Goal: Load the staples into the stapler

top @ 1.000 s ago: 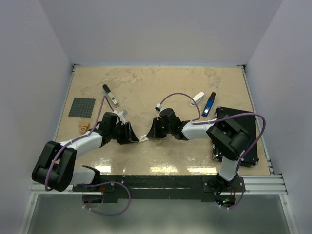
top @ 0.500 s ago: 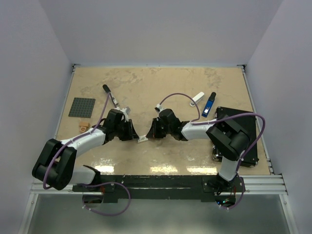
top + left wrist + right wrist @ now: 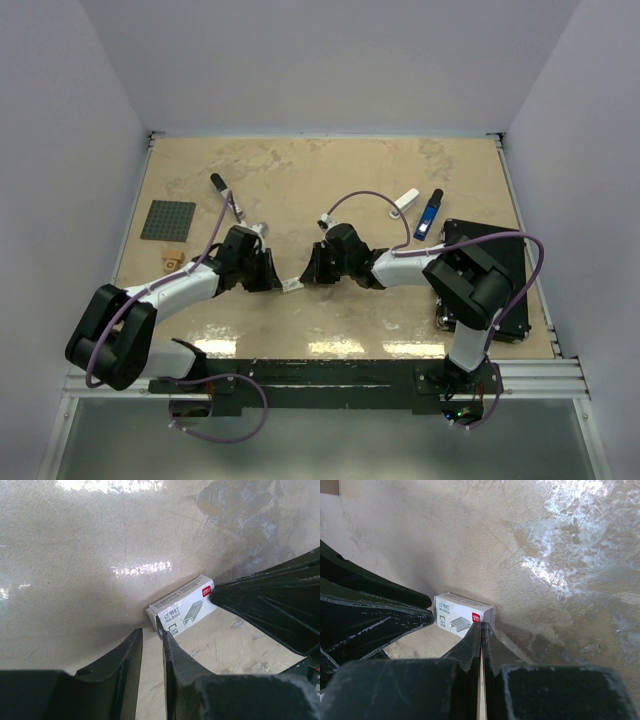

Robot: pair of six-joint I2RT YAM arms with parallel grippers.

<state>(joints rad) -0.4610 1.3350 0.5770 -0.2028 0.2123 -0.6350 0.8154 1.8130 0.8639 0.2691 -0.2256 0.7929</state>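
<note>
The staples box is a tiny whitish box with a red mark, lying flat on the table between my two grippers. In the left wrist view the box lies just ahead of my left gripper. Its jaws stand a narrow gap apart with only table between them, and one fingertip touches the box's near end. My right gripper is shut, its tips against the red-marked end of the box. No grey tray piece shows. Which far object is the stapler I cannot tell.
A black and white object lies far left, a white one and a blue and black one far right. A dark grey plate and a small brown piece sit left. A black tray is at right.
My left gripper has barely moved, but its jaws have closed partway. The right gripper and the box have barely moved.
</note>
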